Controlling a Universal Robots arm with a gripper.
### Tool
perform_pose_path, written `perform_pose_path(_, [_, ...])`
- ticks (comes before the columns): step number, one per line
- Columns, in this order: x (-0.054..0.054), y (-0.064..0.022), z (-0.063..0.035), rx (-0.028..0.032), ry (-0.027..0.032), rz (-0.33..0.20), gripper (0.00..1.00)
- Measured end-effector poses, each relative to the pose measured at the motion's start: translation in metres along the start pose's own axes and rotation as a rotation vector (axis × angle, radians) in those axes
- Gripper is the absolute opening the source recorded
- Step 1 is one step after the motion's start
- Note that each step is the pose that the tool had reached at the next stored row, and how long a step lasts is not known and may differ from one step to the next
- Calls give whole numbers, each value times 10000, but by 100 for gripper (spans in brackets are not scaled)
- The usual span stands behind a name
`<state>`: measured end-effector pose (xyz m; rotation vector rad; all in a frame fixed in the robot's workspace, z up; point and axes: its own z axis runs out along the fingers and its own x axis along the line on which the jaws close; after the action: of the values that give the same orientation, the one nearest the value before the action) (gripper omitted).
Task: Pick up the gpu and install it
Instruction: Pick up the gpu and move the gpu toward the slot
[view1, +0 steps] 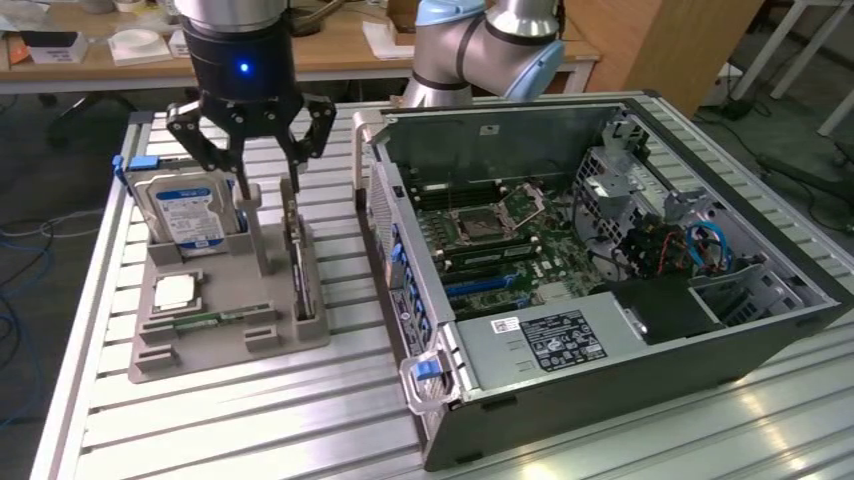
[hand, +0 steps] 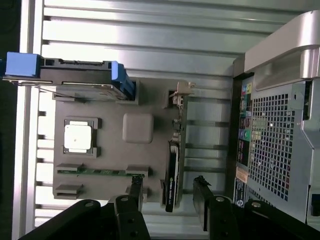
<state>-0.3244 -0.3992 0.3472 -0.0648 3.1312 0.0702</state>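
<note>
Exterior view. Hanging straight down over the far end of a grey tray (view1: 227, 345): the gripper (view1: 268, 192), released, fingers (view1: 243, 185) spread wide, clasping nothing. Just below the tips, standing on its long edge in a slot along the tray's side toward the exterior view's right: the gpu (view1: 302, 265), thin and dark, running near to far. Tips close above it, apart from it as far as can be told. On the tray toward the exterior view's left, upright, a hard drive (view1: 187, 212) with a blue-and-white label; nearer, lying flat, a square processor chip (view1: 176, 292), and, standing on its long edge, a green memory stick (view1: 214, 322). To the exterior view's right of the tray, on the same slatted metal table (view1: 240, 430), an open computer case (view1: 627, 400) on its side, motherboard (view1: 501, 240) facing up. Behind the computer case, at the far edge, pale blue joints of the arm (view1: 467, 40).

Wrist view. Looking down past two dark fingers (hand: 200, 200): gripper (hand: 168, 182) parted, one finger on each side of the gpu (hand: 172, 160), the dark end of it in the gap between them, pressed by neither. Silver bracket (hand: 182, 90) at the opposite end, away from the fingers. Beside the gpu on the tray (hand: 115, 150): a raised square block (hand: 137, 127), then the processor chip (hand: 77, 137) in its pocket, the memory stick (hand: 95, 171) in a slot, and the hard drive (hand: 75, 80) with blue rails, near the bracket end. On the gpu's other side, a strip of table (hand: 210, 115), then the perforated wall of the computer case (hand: 280, 140).
</note>
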Motion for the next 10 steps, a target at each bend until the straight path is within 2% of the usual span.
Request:
perform_pose_path(7, [3, -77, 123, 0, 5, -27, 53])
perform_pose_path(10, [-33, -103, 168, -5, 6, -16, 53])
